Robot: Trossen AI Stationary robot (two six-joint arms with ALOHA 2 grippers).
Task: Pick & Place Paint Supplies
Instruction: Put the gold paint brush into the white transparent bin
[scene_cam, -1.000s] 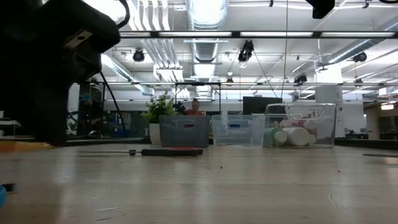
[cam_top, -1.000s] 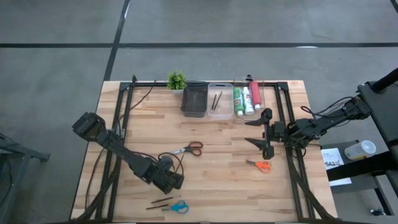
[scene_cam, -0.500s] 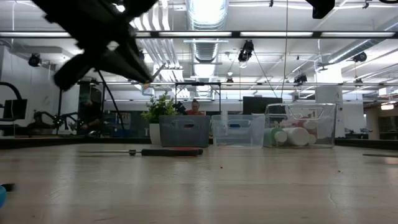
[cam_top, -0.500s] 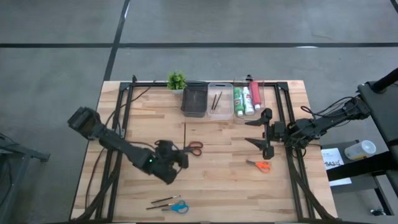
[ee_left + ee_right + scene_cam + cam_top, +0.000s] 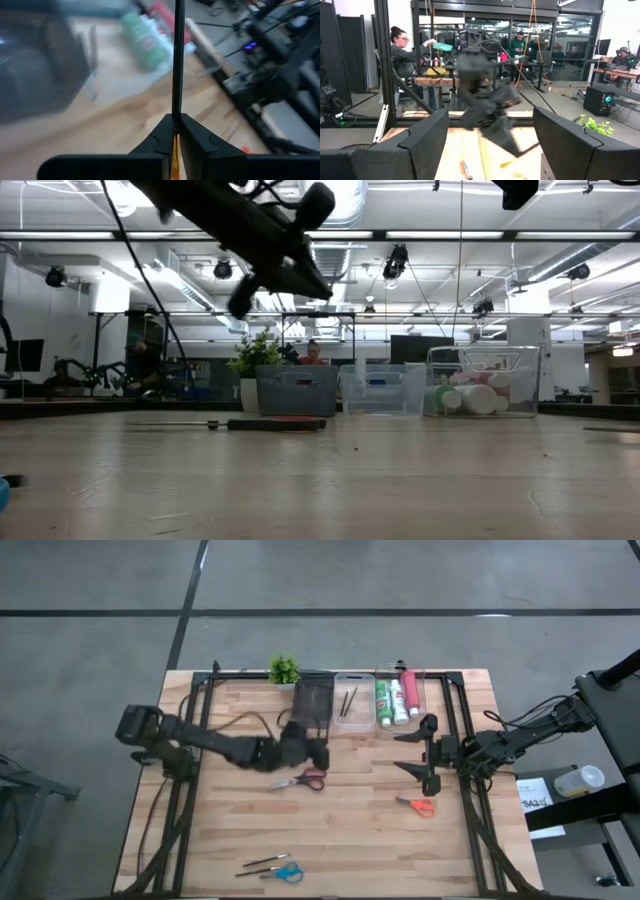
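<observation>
Clamped between the fingers of the left gripper (image 5: pixel 175 131) was a thin dark brush (image 5: pixel 177 55), the two fingers pressed together on its shaft so that it stood straight out ahead of them. From above, that gripper (image 5: pixel 308 748) hung over the table (image 5: pixel 230 830) a little toward 11 o'clock of its centre, just short of the dark bin (image 5: pixel 312 700). At table height it showed raised well clear of the wood.

Along the 12 o'clock edge ran a row of containers: the dark bin, then a clear bin (image 5: pixel 353 700) with two brushes (image 5: pixel 349 700) inside, then a clear box (image 5: pixel 400 697) at about 1 o'clock holding green, white and pinkish-red paint tubes (image 5: pixel 397 698). A small potted plant (image 5: pixel 284 670) stood beside the dark bin on its far side from the clear bin.

Red-handled scissors (image 5: pixel 305 780) lay on the wood just below the left gripper, near the table's centre. Orange-handled scissors (image 5: pixel 421 806) lay toward 4 o'clock. Blue-handled scissors (image 5: pixel 287 873) and two more loose brushes (image 5: pixel 260 863) lay close together at 6 o'clock.

Toward 3 o'clock the right gripper (image 5: pixel 424 754) waited over the table, its fingers spread wide apart and holding nothing.
</observation>
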